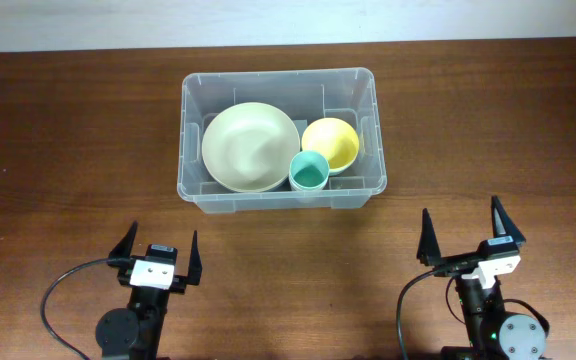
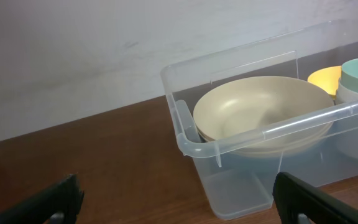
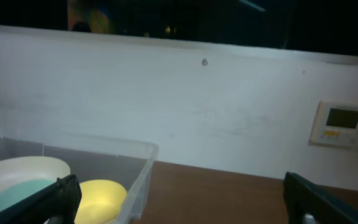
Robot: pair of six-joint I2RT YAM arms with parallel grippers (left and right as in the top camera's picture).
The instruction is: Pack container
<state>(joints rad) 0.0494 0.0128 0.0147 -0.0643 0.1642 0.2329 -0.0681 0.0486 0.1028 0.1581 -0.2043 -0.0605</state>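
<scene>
Overhead: container (image 1: 268, 88) holds cream bowl (image 1: 251, 147), yellow bowl (image 1: 330, 142), teal cup (image 1: 309, 171); both jaws spread.

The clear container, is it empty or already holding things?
Not empty. The container holds a large cream bowl, a yellow bowl and a teal cup, all sitting upright in the overhead view.
</scene>
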